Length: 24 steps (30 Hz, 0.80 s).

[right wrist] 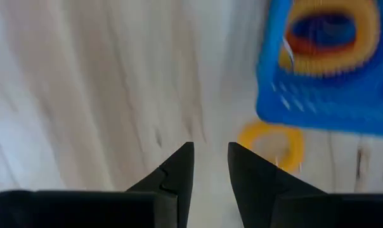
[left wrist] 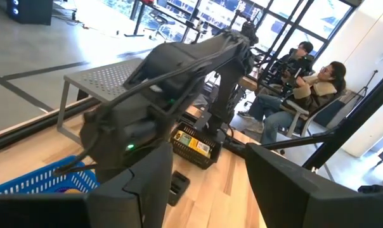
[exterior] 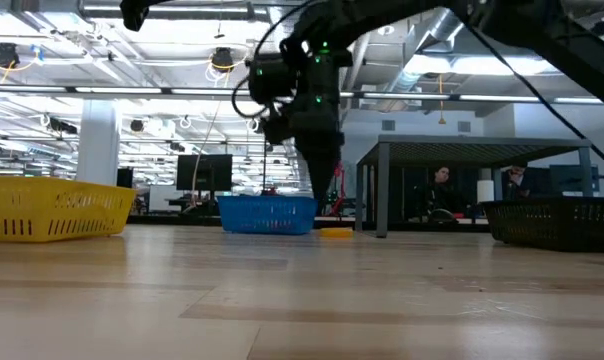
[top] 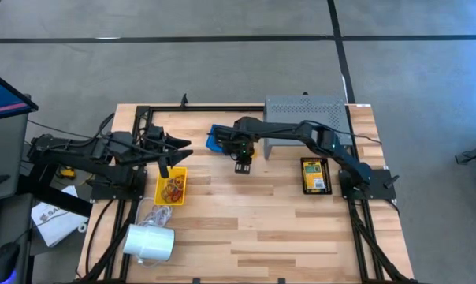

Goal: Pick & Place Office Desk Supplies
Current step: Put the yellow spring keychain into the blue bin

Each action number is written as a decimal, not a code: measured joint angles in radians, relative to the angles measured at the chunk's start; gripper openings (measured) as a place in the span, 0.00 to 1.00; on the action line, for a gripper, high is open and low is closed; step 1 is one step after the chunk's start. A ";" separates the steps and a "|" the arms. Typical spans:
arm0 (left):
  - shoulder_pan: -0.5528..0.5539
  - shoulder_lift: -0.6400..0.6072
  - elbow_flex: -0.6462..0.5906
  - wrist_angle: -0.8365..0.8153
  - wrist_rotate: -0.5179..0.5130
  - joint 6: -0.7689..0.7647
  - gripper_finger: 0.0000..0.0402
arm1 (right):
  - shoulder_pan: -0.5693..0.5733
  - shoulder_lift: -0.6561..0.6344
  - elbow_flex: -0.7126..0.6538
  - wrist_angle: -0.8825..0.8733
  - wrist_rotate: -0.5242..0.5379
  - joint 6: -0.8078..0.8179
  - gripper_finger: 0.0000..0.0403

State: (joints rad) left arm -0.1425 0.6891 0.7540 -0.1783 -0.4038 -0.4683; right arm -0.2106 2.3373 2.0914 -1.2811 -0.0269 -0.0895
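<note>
The right end effector (top: 243, 166) is held just above the wooden tabletop (top: 262, 229), pointing down, a little toward the table's front from the blue basket (top: 215, 140). In the right wrist view its two dark fingers (right wrist: 179, 166) are seen parted by a narrow gap with only bare wood between them; nothing is gripped. An orange-yellow rubber band (right wrist: 272, 145) lies flat on the wood just beside the fingertips and just outside the blue basket's wall. Inside the blue basket another ring, orange and yellow (right wrist: 331, 28), is visible. In the low view the same band is seen as a small yellow shape (exterior: 334, 231) on the tabletop near the end effector and beside the blue basket (exterior: 267, 213).

The left end effector (top: 164, 169) is held over the far edge of the yellow basket (top: 162, 189), which carries a heap of orange and brown rubber bands (top: 173, 189). In the left wrist view its fingers (left wrist: 147, 190) are seen well apart and empty.

Off to the right end effector's other side, a black tray (top: 316, 175) holds yellow-green crayon boxes (top: 315, 170), well apart from the fingers. The grey perforated metal shelf (top: 305, 110) stands behind the right arm. A white cylinder (top: 150, 242) lies near the front of the tabletop, on the near side of the yellow basket. Seated people (left wrist: 305, 88) are seen in the room beyond the table.
</note>
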 joint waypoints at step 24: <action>0.000 0.000 0.000 0.003 0.000 -0.007 0.48 | -0.096 0.025 -0.113 0.033 -0.088 0.022 0.24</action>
State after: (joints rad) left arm -0.1425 0.6888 0.7536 -0.1749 -0.4038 -0.4755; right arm -0.3069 2.3623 1.9780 -1.2481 -0.1150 -0.0671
